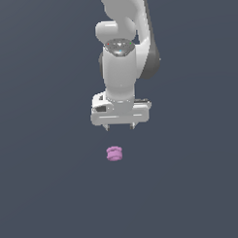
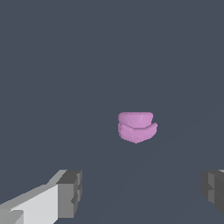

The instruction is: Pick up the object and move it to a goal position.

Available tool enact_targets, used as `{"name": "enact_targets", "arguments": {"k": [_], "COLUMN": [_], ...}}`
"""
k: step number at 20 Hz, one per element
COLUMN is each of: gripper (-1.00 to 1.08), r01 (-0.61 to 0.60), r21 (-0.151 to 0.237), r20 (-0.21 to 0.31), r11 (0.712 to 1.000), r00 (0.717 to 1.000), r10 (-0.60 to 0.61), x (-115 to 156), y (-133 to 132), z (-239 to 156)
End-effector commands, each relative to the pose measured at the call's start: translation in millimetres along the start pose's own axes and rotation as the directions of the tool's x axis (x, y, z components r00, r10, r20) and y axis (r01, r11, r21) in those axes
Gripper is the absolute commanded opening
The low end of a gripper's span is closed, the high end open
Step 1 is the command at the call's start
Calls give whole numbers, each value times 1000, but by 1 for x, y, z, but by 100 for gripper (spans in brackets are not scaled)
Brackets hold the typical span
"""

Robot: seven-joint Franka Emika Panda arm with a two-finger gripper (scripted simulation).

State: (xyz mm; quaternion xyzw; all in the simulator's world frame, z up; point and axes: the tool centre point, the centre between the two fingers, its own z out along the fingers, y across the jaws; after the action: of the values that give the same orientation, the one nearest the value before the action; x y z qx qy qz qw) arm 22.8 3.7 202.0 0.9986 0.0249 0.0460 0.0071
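The end effector (image 1: pixel 120 126) hung with its fingers spread wide and nothing between them. The object (image 1: pixel 114 153), a small pink-purple spool, lay on the dark counter (image 1: pixel 41 191) below it and clear of both fingertips (image 2: pixel 70 192). A good approach would have centred the spool between the fingers, lowered straight down, then closed across the grooved waist.

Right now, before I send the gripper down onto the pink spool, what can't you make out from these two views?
- Spool: its hollow centre is not discernible, too small in the exterior view, coarsely rendered in the wrist view.
- Gripper: in the wrist view both fingers are cut off by the frame edges.
- Arm: upper part cut off by the exterior view's top edge.
- Goal position: no marker shows in either view.
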Motion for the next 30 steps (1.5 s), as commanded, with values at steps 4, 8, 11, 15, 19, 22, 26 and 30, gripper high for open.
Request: {"name": "enact_targets", "arguments": {"k": [4,8,11,15,19,22,26,30], "gripper": [100,100,100,100,100,100,100,100], "r01": [-2,-7,-2,-1,-24,-55,-118,-202], "r21": [4,20,27,27,27,29,32,33], "r20": [-4,-20,-27,-27,-24,-21,-13,-2], "r11": [1000,1000,1000,1000,999,998,993,979], "r00": [1000,1000,1000,1000,999,998,993,979], "r10": [2,7,3,2,24,56,118,203], "x": [1,5,7,6,7,7,8,9], "y": [-4,-21,-29,-29,-27,-27,-24,-21], "z": [-2,-10,-14,-14,-12,-10,-5,2]}}
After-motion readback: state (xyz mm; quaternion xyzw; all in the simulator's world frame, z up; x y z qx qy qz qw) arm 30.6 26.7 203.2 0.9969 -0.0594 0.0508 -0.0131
